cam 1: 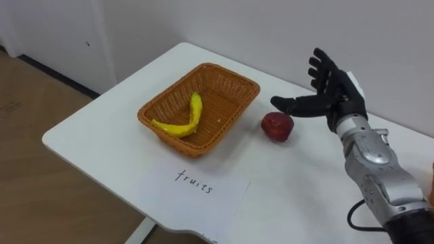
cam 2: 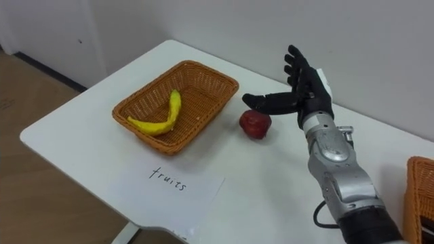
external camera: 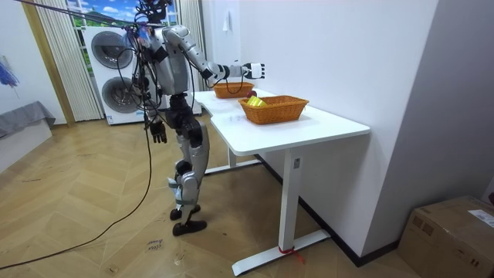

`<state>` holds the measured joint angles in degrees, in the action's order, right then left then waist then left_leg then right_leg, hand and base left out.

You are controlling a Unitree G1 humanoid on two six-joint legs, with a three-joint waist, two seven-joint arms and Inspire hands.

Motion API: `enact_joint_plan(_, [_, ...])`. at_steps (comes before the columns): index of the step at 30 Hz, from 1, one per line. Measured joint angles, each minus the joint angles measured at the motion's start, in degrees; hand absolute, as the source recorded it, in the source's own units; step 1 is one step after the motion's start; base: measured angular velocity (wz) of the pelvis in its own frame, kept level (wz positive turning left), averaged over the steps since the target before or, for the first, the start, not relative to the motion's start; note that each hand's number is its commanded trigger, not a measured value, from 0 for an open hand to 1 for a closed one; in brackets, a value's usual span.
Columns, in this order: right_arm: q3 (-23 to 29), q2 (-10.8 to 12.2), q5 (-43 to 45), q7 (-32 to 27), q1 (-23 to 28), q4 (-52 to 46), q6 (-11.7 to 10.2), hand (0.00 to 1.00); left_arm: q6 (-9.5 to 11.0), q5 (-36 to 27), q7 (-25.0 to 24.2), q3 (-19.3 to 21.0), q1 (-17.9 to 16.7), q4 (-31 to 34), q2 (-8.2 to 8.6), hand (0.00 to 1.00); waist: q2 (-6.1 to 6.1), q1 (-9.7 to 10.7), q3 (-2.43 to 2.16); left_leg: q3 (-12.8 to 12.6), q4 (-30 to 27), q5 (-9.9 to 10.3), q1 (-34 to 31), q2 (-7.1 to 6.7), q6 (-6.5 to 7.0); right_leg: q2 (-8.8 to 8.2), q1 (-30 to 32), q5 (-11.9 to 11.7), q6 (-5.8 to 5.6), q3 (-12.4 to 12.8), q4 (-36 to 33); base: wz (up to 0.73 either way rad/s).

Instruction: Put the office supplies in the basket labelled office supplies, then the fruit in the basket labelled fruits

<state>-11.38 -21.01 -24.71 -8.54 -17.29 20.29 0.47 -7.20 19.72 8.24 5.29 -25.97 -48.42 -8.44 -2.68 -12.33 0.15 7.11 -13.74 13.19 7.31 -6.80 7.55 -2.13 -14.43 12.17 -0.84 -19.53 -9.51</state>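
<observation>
Over the table (cam 1: 102,142), right hand (cam 1: 336,91) spreads wide and empty beside the apple (cam 1: 277,127) (left hand (external camera: 158,133) hangs low).

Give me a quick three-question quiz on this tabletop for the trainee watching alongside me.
1. Fill in: the right hand, near the apple, has its fingers ____ (open or shut).
2. True or false: the banana lies inside the basket.
3. The apple is: A) in the basket; B) on the table, beside the basket; C) gripped in the right hand.

Key: 1 open; 2 true; 3 B.
</observation>
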Motion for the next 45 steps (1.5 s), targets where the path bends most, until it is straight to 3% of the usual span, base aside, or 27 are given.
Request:
enact_joint_plan(5, [1.0, 0.0, 0.0, 0.2, 0.0, 0.3, 0.0, 0.0, 0.0, 0.0, 0.0, 0.0, 0.0, 0.1, 0.03, 0.0, 0.28, 1.0, 0.0, 0.0, 0.0, 0.0, 0.0, 0.0, 0.0, -0.02, 0.0, 0.0, 0.0, -0.4, 0.0, 0.0])
enact_joint_plan(23, [1.8, 0.0, 0.5, 3.5, 0.3, 4.0, 0.0, 0.0, 0.1, -0.3, 0.0, -1.2, -0.8, -0.6, 0.74, 0.0, 0.47, 1.1, 0.14, 0.2, -0.1, 0.0, 0.5, 0.0, -0.01, -0.05, -0.6, 0.0, 0.0, -1.0, -0.1, 0.0])
enact_joint_plan(30, [1.8, -0.1, 0.5, 3.5, 0.3, 8.1, -0.3, 0.0, 0.0, -1.7, -0.5, -2.3, -1.0, -3.5, 0.23, 0.0, 0.36, 1.3, 0.11, 0.3, -0.6, 0.0, -0.6, -0.09, -0.01, -0.13, 0.3, 0.0, 0.0, -1.3, -0.2, 0.0])
enact_joint_plan(31, [1.9, -0.1, 0.5, 3.5, 0.3, 8.8, -0.3, 0.0, 0.1, -2.1, -0.5, -2.2, -1.0, -3.4, 0.18, 0.0, -0.01, 1.4, -0.1, 0.3, -0.8, 0.0, -1.0, -0.13, -0.01, -0.17, 0.6, 0.0, -0.01, -1.5, -0.2, 0.0])
enact_joint_plan(34, [1.9, -0.3, 0.5, 3.5, 0.3, 9.9, -0.3, 0.0, 0.1, -2.2, -0.5, -2.3, -1.0, -3.5, 0.08, 0.0, 0.43, 1.6, 0.07, 0.3, -1.2, 0.0, -1.3, -0.19, 0.01, -0.25, 0.7, 0.0, 0.0, -1.9, -0.2, 0.0])
enact_joint_plan(45, [1.9, -2.6, 3.0, 3.1, 0.3, 15.2, -0.3, 0.0, 0.1, -4.0, -0.5, -2.3, -1.3, -3.3, -0.79, 0.0, 1.0, 1.0, -0.07, -0.1, -2.0, -0.1, -2.7, -0.17, -0.08, -0.54, 2.4, 0.3, 0.17, -2.5, -1.4, -0.01])
